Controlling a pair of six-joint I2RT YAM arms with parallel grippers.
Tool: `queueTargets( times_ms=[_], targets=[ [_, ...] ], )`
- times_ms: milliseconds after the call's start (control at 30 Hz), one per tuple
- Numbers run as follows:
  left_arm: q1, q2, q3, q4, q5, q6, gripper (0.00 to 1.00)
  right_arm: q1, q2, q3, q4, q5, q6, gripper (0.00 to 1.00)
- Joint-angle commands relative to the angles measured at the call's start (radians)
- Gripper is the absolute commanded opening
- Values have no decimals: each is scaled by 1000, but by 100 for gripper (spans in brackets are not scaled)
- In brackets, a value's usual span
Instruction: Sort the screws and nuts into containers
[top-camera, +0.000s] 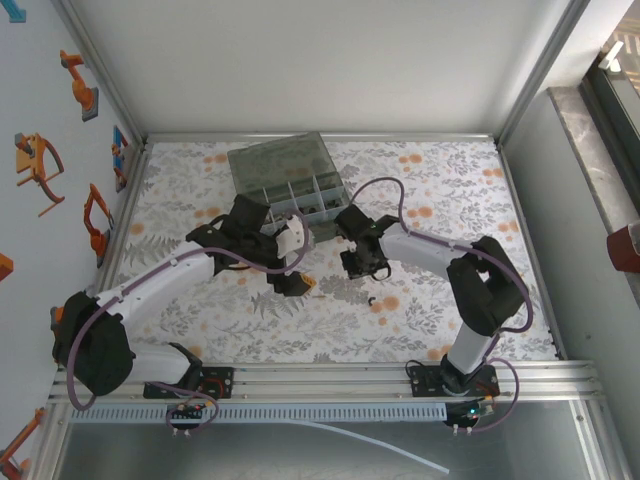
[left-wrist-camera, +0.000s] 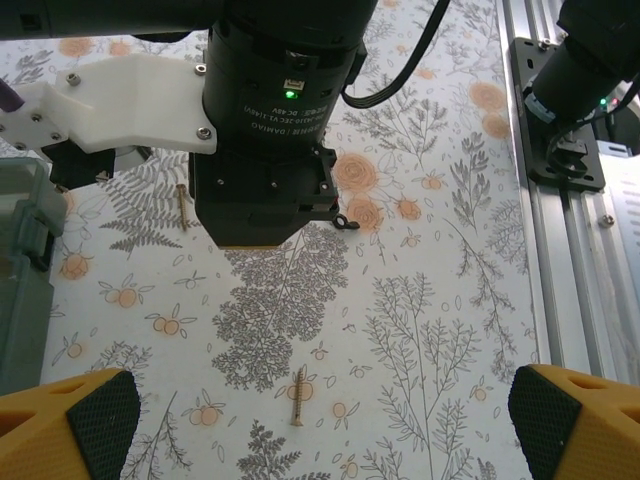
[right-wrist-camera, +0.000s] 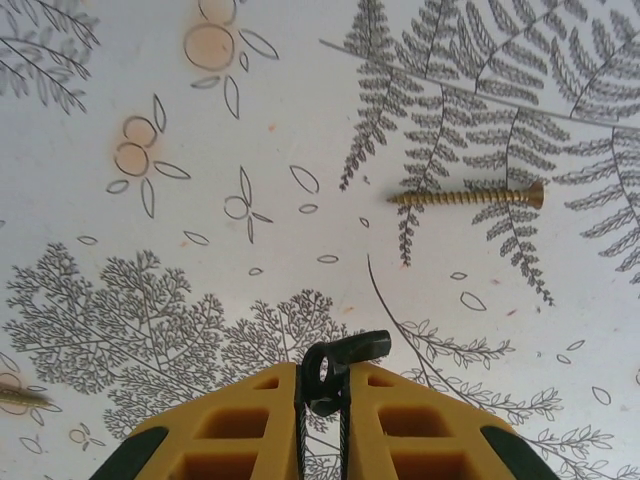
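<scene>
Fingers (right-wrist-camera: 250, 425) of your right gripper (right-wrist-camera: 322, 390) are pinched together on a small black metal nut with a ring eye and a bent tab (right-wrist-camera: 338, 358). It sits at their very tips, over the flower-printed counter (right-wrist-camera: 150, 60); whether it is clear of the surface I cannot tell. Hold that pinch firm, since so thin a piece can twist out. Raise it straight before you swing toward the smoky-grey transparent plastic organiser box (top-camera: 282, 165), which stands open at the far side, just beyond both grippers. Bring the nut low over its compartment before you let go, or it may bounce across a divider. Mind your left gripper (left-wrist-camera: 322, 440): its yellow, black-padded fingers (left-wrist-camera: 95, 420) stand wide apart, holding nothing, close beside your path.

By count:
- Two black nuts: the held one, and a second nut (left-wrist-camera: 343, 220) lying just beside the right gripper's housing.
- Two brass-coloured threaded screws (left-wrist-camera: 300, 395), loose on the counter.
- One box, its contents too small to count.
</scene>
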Motion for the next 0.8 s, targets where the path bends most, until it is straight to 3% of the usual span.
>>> queueTargets(
  times_ms=[0,167,567,700,767],
  targets=[
    [26,-28,7,52,-2,-30,97,-15,-2,76,-4,-2,-31,12],
    [58,-28,7,86,-93,-59,97,-63,74,247,19,-22,-75,12],
    [93,-56,-14,110,-132,-62,97,-204,400,640,69,-115,-102,13],
    [102,-54,-14,111,-130,-63,97,-206,437,693,76,-132,-102,17],
    [103,-53,-13,112,-130,-63,97,-206,445,710,62,-126,-95,27]
  ],
)
